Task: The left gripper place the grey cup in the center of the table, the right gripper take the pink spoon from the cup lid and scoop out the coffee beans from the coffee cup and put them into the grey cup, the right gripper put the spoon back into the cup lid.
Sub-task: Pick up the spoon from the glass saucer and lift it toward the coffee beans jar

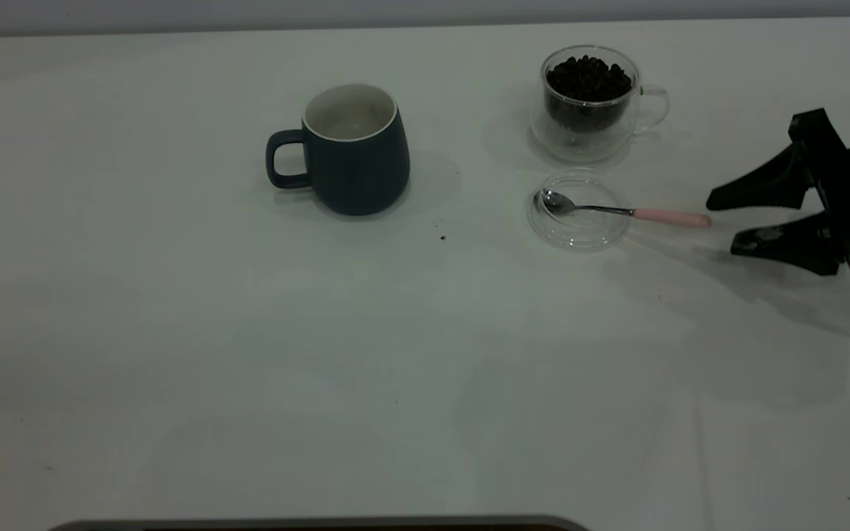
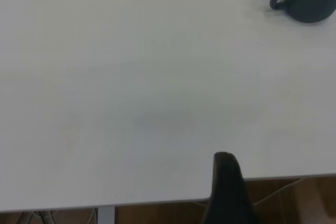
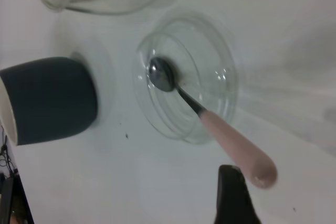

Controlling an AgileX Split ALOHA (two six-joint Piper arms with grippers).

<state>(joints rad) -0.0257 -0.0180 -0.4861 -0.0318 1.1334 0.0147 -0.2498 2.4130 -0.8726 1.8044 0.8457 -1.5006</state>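
The grey cup (image 1: pixel 355 150) already stood mid-tabletop (image 1: pixel 248 354) and empty — the right end effector (image 1: pixel 720 225), fingers spread, neared the pink spoon (image 1: pixel 620 212) — scooping remained.

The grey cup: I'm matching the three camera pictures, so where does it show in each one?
Exterior view: grey cup left of centre, far half of the table, handle pointing left.
Left wrist view: the cup at the top right corner, cut off by the edge.
Right wrist view: at the left edge, beside the cup lid.
Shared landmark: the cup's own loop handle, seen in the exterior and left wrist views.
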